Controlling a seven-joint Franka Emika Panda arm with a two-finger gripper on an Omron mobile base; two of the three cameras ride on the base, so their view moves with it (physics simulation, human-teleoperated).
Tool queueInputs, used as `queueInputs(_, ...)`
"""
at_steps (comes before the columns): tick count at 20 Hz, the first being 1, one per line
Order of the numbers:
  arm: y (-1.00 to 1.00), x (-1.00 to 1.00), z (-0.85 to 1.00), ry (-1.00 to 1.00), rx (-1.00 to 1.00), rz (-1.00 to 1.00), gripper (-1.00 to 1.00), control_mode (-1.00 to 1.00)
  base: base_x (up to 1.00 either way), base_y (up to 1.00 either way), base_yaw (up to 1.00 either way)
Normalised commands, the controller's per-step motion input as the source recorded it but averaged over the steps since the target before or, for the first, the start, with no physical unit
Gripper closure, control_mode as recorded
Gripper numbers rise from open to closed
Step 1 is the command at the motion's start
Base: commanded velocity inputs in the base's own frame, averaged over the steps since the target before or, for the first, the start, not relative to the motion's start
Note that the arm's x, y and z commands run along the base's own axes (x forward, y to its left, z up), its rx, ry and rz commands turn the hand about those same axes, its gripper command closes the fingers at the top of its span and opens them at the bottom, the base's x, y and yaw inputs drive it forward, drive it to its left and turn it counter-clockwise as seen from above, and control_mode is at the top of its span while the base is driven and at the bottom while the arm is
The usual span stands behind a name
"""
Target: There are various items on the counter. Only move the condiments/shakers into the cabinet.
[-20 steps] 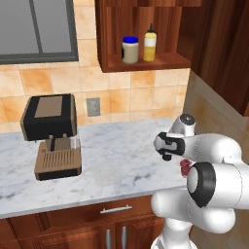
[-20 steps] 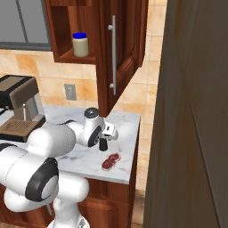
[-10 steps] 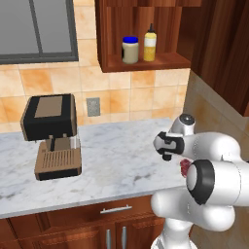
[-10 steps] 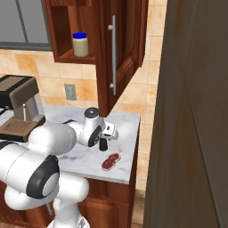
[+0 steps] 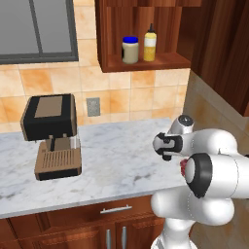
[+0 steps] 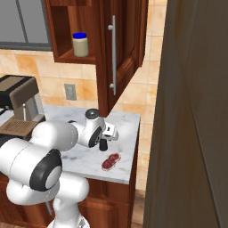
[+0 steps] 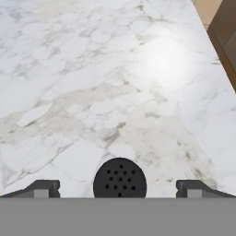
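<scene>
The gripper (image 7: 120, 188) hangs spread wide over the shaker (image 7: 120, 179) — closing too high could tip it, or knock it off the counter (image 7: 115, 83).

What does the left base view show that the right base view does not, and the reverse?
Left base view alone: the yellow squeeze bottle on the cabinet shelf, beside the blue-lidded jar. Right base view alone: the small black shaker in clear view under the arm's hand, the dark-red lumpy object lying whole on the counter, and the open cabinet door. Both share the jar, the coffee machine and the marbled counter.
</scene>
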Motion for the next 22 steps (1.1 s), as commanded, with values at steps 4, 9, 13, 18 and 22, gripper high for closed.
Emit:
queueInputs(4, 0.0, 0.05, -0.04, 0.0, 0.0, 0.0, -1.0, -1.0, 0.0, 0.0, 0.0)
queueInputs(9, 0.0, 0.05, -0.01, 0.0, 0.0, 0.0, -1.0, -1.0, 0.0, 0.0, 0.0)
queueInputs(13, 0.0, 0.07, -0.01, 0.0, 0.0, 0.0, -1.0, -1.0, 0.0, 0.0, 0.0)
queueInputs(18, 0.0, 0.0, 0.0, 0.0, 0.0, 0.0, 1.0, -1.0, 0.0, 0.0, 0.0)
queueInputs(22, 0.0, 0.0, 0.0, 0.0, 0.0, 0.0, 1.0, -1.0, 0.0, 0.0, 0.0)
